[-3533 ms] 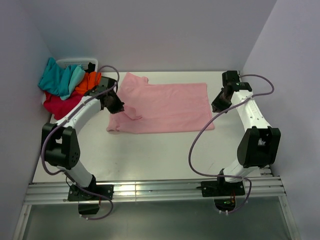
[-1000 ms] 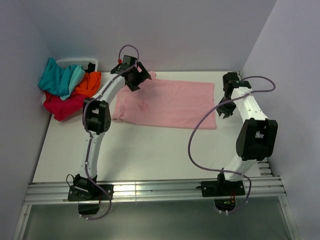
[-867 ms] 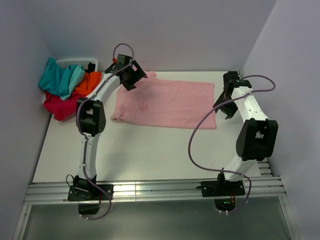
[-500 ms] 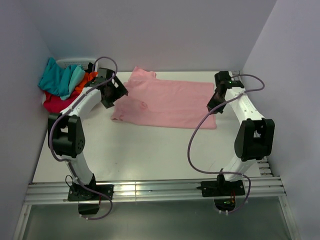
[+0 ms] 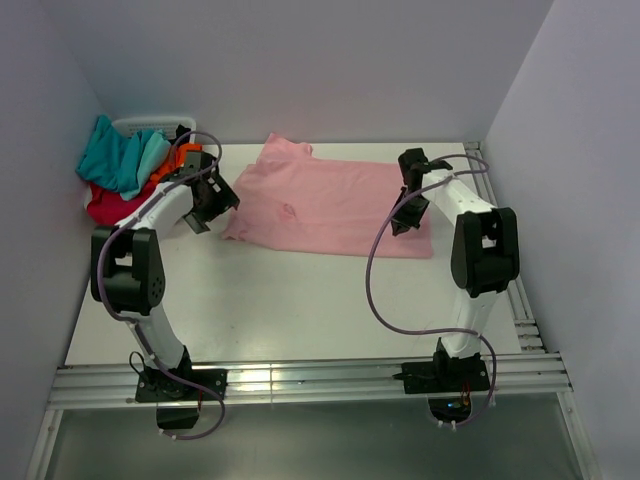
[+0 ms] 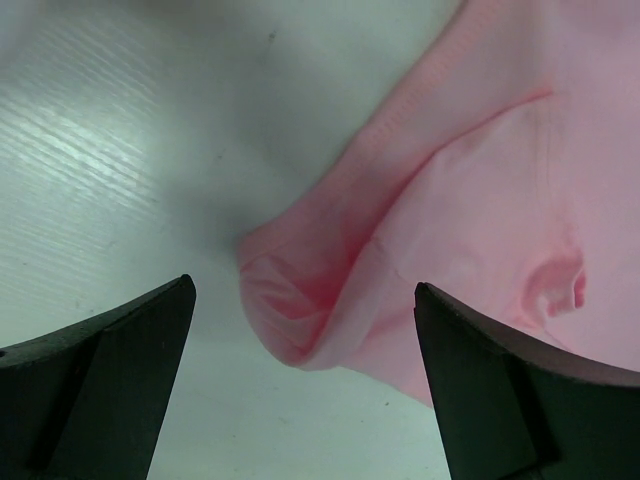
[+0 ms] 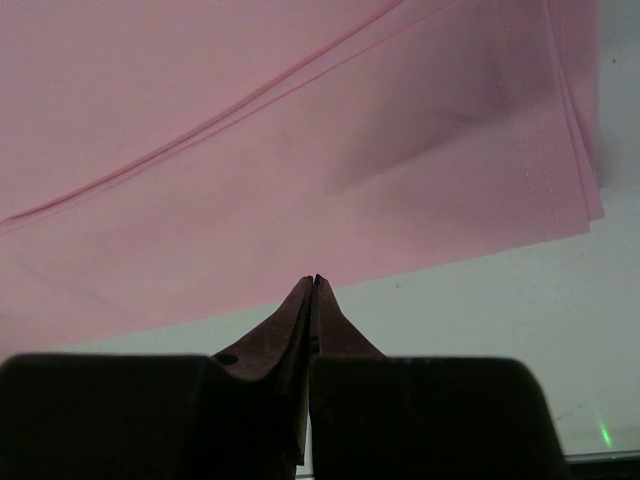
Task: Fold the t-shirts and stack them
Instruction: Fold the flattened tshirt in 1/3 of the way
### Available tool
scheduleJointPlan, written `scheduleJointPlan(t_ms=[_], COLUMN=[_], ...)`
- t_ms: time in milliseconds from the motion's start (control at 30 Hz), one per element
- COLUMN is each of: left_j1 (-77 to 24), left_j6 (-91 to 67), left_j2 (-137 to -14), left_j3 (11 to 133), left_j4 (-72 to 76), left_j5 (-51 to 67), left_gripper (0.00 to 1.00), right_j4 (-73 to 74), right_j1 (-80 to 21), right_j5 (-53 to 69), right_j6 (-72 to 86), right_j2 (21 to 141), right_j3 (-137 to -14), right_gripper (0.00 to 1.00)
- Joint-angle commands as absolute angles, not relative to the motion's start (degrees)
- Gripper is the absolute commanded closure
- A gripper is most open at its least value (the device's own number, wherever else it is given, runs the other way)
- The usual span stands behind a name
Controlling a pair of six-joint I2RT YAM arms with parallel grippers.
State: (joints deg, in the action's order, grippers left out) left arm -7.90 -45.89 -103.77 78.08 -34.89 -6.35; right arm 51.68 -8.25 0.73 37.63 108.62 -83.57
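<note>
Top view: the pink t-shirt [image 5: 330,205] lies spread on the tabletop [image 5: 300,300] between the 2 arms. The left fingers [image 5: 205,205] hang just beside its left corner and the right fingers [image 5: 405,215] hang over its right hem. The other t-shirts [image 5: 125,175], teal, orange and red, are heaped beyond the left fingers.

Left wrist view: the left fingers [image 6: 100,360] are spread wide and hold nothing. A bunched corner of the shirt lies under the gap between them.

Right wrist view: the right fingers [image 7: 313,300] are pressed together, with the tip at the hem edge and no cloth seen between them.

I think the step is to grip the shirt for a fold. The left fingers should come down around the whole bunched corner, and the right fingers must first spread, then take the hem
</note>
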Motion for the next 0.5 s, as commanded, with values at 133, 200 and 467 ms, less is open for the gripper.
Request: scheduleJointPlan(t_ms=[133,200,467], left_j1=[-6.06,-6.06,-6.06], left_j6=[-47.37,-48.25,-49.65], left_j2=[-102.39,-101.78,-103.62], left_j3=[74.45,72.44,71.72], left_j4=[-35.86,-35.51,-33.67], left_j5=[-6.86,-6.68,-4.14], left_gripper=[0.06,0.08,0.15], right_j4=[50.63,50.28,50.27], right_j1=[-9.32,-9.32,-9.32], right_j5=[0.09,0.09,-2.02], right_j6=[38.67,38.76,38.23], right_j2=[106.17,106.17,107.58], right_j3=[-82.36,-80.87,-80.77], right_gripper=[1.0,1.0,1.0])
